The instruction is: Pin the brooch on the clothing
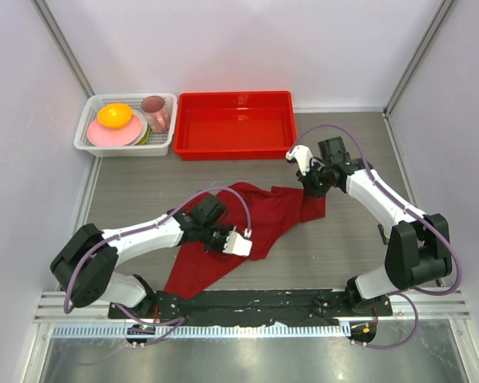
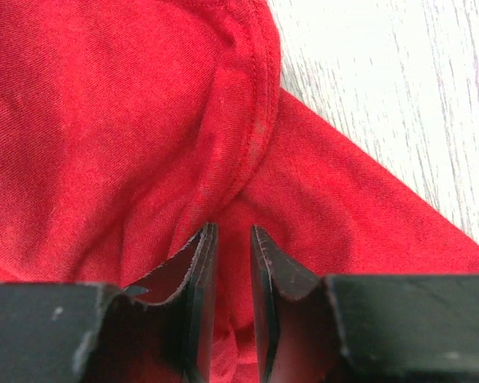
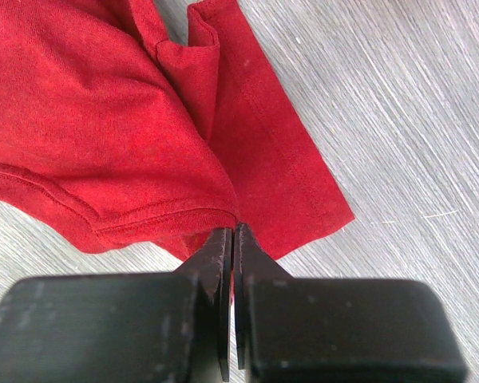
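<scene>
The clothing, a dark red T-shirt (image 1: pixel 263 219), lies crumpled at the middle of the table. My left gripper (image 1: pixel 227 239) is down on its middle. In the left wrist view the jaws (image 2: pixel 227 231) stand narrowly apart with nothing pinched between them, next to a stitched hem. My right gripper (image 1: pixel 311 190) is at the shirt's far right corner. In the right wrist view its jaws (image 3: pixel 234 231) are closed on a hemmed edge of the shirt (image 3: pixel 104 104). The brooch and the white neck label are not visible in any view.
A bright red plastic tray (image 1: pixel 235 97) stands at the back centre. A white basket (image 1: pixel 83 136) at the back left holds a pink plate, a yellow-orange object and a pink cup. Grey wood-grain table (image 1: pixel 144 183) surrounds the shirt, with walls on both sides.
</scene>
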You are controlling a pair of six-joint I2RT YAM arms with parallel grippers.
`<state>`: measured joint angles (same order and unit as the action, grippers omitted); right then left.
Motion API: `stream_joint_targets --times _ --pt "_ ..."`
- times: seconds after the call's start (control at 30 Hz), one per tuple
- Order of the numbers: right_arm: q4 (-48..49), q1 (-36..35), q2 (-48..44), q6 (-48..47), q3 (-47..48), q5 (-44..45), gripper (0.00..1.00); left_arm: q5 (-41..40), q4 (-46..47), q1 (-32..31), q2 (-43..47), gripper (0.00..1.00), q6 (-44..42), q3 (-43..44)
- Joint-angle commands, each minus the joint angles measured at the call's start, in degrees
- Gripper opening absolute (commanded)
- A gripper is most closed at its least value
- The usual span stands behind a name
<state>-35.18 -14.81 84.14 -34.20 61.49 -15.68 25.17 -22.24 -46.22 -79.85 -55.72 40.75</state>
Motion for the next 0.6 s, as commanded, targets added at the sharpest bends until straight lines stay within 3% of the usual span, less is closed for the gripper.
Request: stream_joint_targets --times 0.0,0.27,0.57 --pt "0.9 0.0 -1.2 -0.4 2.0 0.2 0.01 0.8 2.1 0.2 -0.6 0.25 -1.2 2.4" --pt "0.6 0.0 -0.8 -0.6 1.9 -0.1 0.01 7.1 -2.9 0.4 2.5 0.24 -4.9 3.5" --pt "0.5 0.0 -0.2 -0.7 2.1 -0.7 0.01 7.3 -4.0 0.5 1.5 0.25 -4.7 5.1"
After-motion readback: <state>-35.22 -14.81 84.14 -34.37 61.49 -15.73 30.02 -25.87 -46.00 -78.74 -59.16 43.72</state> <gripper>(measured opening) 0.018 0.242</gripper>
